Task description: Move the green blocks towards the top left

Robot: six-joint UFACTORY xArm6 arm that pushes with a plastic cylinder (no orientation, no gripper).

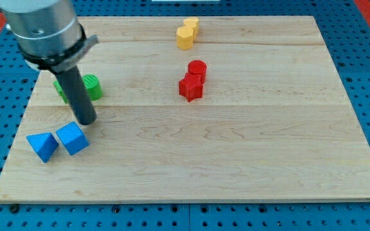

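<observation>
Green blocks (82,87) sit close together at the view's left side of the wooden desk (236,160), in its upper half, and the dark rod stands right in front of them so that only parts show: a ribbed round one peeks out on the rod's right, and a sliver of another on its left, whose shape I cannot make out. The arm comes down from the view's top left, a thick grey cylinder with a dark collar, and from it the straight rod drops nearly upright, leaning a little toward the view's right. There are no fingers on this arm, so nothing is held; my tip (87,121) rests at the desk surface just below the green blocks and just above the blue pair. Those two blue blocks (58,142) lie side by side near the lower left corner, the left one a triangular wedge, the right one a cube almost under the rod's end, though I cannot tell whether it touches. Two red blocks (193,79) sit touching near the middle, one round-topped above a more angular one. Two yellow blocks (187,33) huddle together by the top edge. Around the pale planks runs a blue perforated base (365,77), with a strip of red at the top corners.
</observation>
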